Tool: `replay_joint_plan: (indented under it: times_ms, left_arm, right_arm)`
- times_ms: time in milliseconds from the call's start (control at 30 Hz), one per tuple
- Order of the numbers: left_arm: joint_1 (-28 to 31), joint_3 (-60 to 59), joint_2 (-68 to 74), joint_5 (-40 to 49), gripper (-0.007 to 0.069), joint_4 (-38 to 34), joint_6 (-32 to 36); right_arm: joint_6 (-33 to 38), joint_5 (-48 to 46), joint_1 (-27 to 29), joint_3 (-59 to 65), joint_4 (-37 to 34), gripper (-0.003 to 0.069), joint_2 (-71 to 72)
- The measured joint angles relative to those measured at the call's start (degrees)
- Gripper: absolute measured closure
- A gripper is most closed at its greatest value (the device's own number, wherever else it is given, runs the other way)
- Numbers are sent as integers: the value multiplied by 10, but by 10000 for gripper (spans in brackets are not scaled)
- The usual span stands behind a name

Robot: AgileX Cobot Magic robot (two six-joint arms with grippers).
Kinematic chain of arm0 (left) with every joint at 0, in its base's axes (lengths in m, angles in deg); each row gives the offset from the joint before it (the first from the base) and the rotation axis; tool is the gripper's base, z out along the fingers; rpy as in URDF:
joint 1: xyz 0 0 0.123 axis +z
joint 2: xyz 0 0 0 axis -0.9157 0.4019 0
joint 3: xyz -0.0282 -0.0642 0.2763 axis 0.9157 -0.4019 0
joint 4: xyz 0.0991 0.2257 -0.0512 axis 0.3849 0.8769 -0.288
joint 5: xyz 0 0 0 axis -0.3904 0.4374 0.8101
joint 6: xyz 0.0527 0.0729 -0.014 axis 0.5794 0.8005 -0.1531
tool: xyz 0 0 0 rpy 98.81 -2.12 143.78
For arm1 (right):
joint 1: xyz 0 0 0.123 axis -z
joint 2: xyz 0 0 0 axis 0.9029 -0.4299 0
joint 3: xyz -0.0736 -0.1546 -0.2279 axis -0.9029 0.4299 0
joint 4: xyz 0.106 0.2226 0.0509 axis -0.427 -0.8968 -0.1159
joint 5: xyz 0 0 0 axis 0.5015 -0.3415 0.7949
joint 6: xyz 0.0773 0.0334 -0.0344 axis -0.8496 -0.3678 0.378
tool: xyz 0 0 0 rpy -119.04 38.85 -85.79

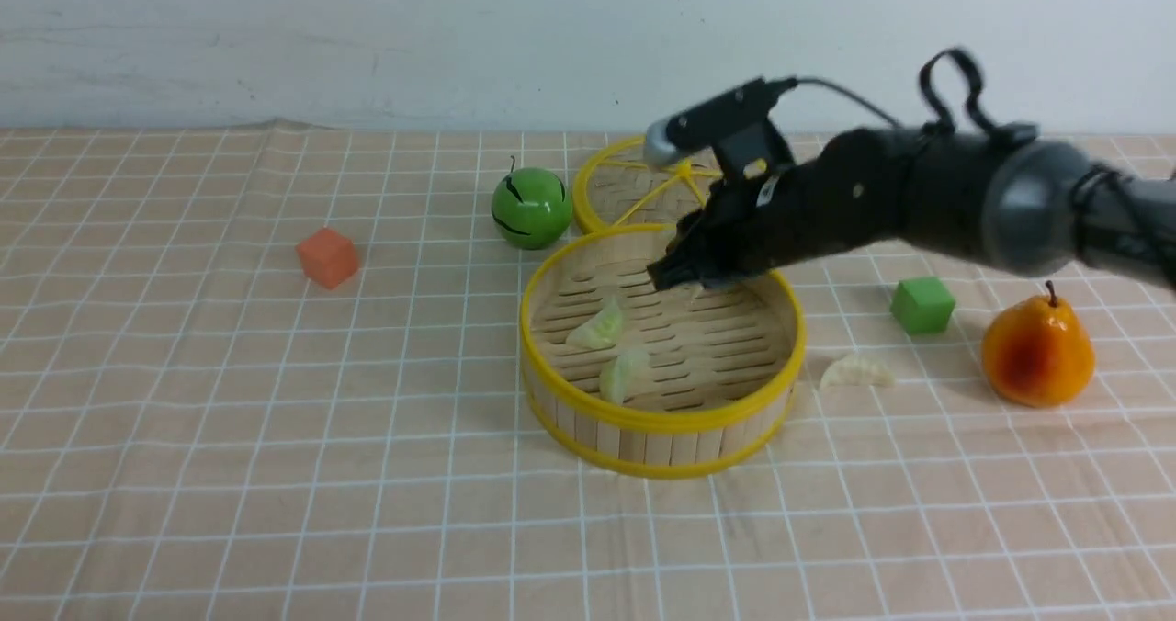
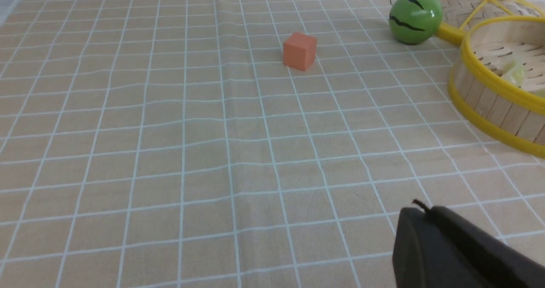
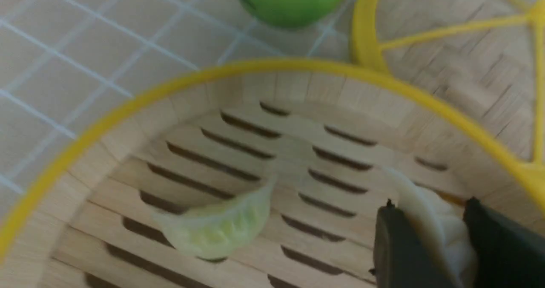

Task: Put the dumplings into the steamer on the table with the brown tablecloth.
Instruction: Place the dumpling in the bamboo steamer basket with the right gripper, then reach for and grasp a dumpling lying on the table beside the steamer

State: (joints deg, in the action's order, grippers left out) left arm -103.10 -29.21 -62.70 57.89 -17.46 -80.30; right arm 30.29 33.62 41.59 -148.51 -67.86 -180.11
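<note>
The steamer [image 1: 661, 419] stands mid-table on the brown tablecloth [image 1: 276, 419]. Two pale green dumplings lie on its slatted floor, one [image 1: 597, 325] farther back, one [image 1: 623, 373] nearer; one shows in the right wrist view [image 3: 217, 230]. My right gripper [image 1: 691, 276] hangs over the steamer's back part, shut on a cream-white dumpling [image 3: 430, 220]. Another cream-white dumpling [image 1: 856, 372] lies on the cloth right of the steamer. My left gripper [image 2: 419, 213] is shut and empty, high over bare cloth left of the steamer [image 2: 489, 96].
The flat lid [image 1: 634, 189] lies behind the steamer. A green ball [image 1: 530, 208] sits beside it, an orange cube [image 1: 328, 257] to the left. A green cube [image 1: 921, 304] and an orange pear [image 1: 1036, 353] stand to the right.
</note>
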Motion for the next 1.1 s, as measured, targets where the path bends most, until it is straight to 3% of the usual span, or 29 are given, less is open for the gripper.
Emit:
replay_joint_plan:
  times_ms: [167,367,433,567,767,900,1100]
  left_arm:
    - [0,0,0,0,638,0,0]
    - [0,0,0,0,638,0,0]
    - [0,0,0,0,638,0,0]
    - [0,0,0,0,638,3,0]
    - [0,0,0,0,638,5,0]
    - [0,0,0,0,638,6,0]
    - [0,0,0,0,638,6,-1]
  right_arm:
    - [0,8,0,-1,-7,400,-34]
    - [3,-89,0,-27,1,160,21]
    - [6,-132,0,-39,34,116,60]
    - [3,-178,9,-48,94,97,116]
    - [-81,-269,92,-25,134,96,115]
    - [-90,-289,138,-1,121,96,57]
    - [-51,-277,146,1,70,96,15]
